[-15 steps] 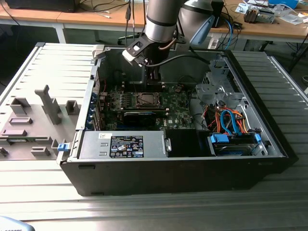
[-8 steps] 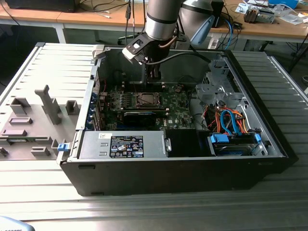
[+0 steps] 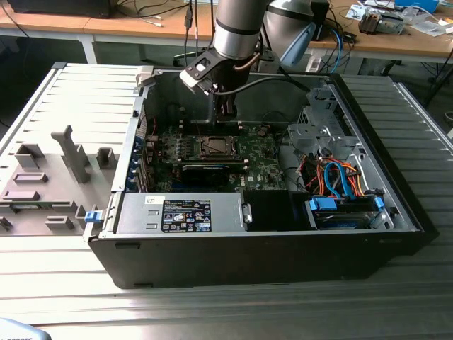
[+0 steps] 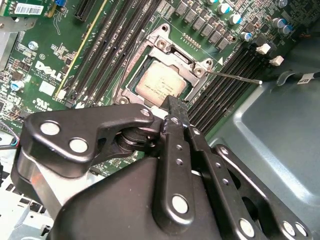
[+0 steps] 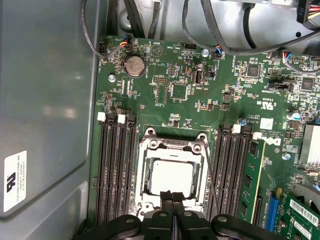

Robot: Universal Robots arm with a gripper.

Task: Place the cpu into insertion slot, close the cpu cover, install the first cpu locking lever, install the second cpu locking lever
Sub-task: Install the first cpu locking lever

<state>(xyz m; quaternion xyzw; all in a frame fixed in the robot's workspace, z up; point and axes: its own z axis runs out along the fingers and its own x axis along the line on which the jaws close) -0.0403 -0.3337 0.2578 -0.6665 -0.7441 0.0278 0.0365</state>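
Fingers [image 5: 166, 199], pressed together and empty, stand at the edge of the thin silver cpu cover [image 5: 145, 175] lying over the grey square cpu [image 5: 172, 175] in its black insertion slot [image 5: 172, 145]; a slip could gouge the green board [image 5: 175, 107].

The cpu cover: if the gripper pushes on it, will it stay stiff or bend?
Probably fairly stiff, since the cpu cover looks like stamped metal. Its frame is thin around a big window over the cpu, so it may spring slightly. Seemingly hinged at one edge, it should swing rather than slide.
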